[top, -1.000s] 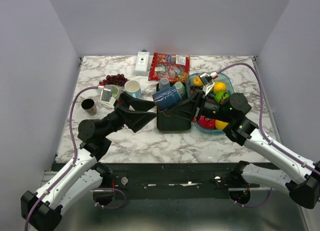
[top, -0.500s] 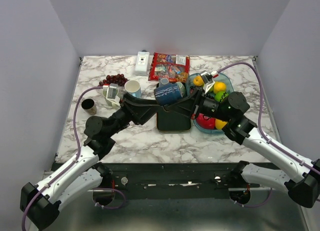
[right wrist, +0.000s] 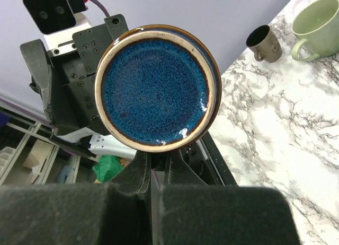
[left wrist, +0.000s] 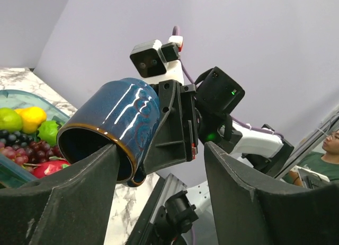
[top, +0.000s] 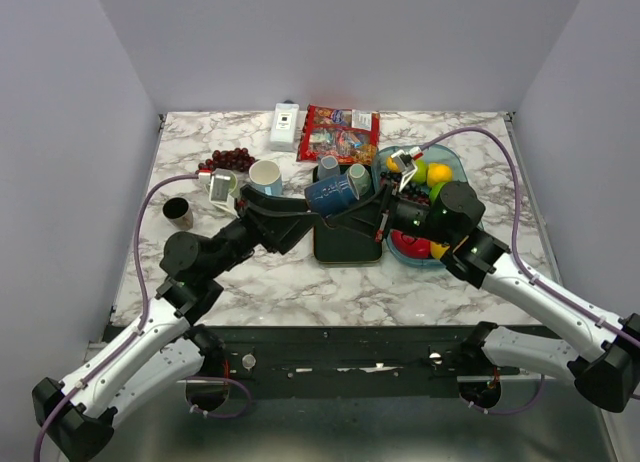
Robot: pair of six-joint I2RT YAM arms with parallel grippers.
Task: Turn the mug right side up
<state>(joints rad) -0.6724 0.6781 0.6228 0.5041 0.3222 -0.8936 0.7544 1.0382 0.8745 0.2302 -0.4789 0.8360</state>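
The mug (top: pixel 329 193) is dark glazed blue with a brown rim and hangs in the air over the black tray (top: pixel 346 246), lying on its side. My right gripper (top: pixel 352 210) is shut on its handle. In the right wrist view the mug's round base (right wrist: pixel 156 86) faces the camera, and the right gripper (right wrist: pixel 158 159) pinches just below it. In the left wrist view the mug's open mouth (left wrist: pixel 92 149) points toward my left gripper (left wrist: pixel 161 147). That gripper is open, one finger (left wrist: pixel 69 197) overlapping the rim, the other finger (left wrist: pixel 249 197) well apart.
A blue bowl of fruit (top: pixel 452 166) sits right of the tray, and two small cups (top: pixel 343 171) stand at the tray's back. Left are a white mug (top: pixel 265 175), a green mug (top: pixel 228 182), a brown cup (top: pixel 178 213) and grapes (top: pixel 230 159). A snack bag (top: pixel 340 134) and a white box (top: pixel 285 125) lie behind.
My left arm has reached in to the mug and its jaws have narrowed from their widest. The right gripper has kept hold and turned the mug a little.
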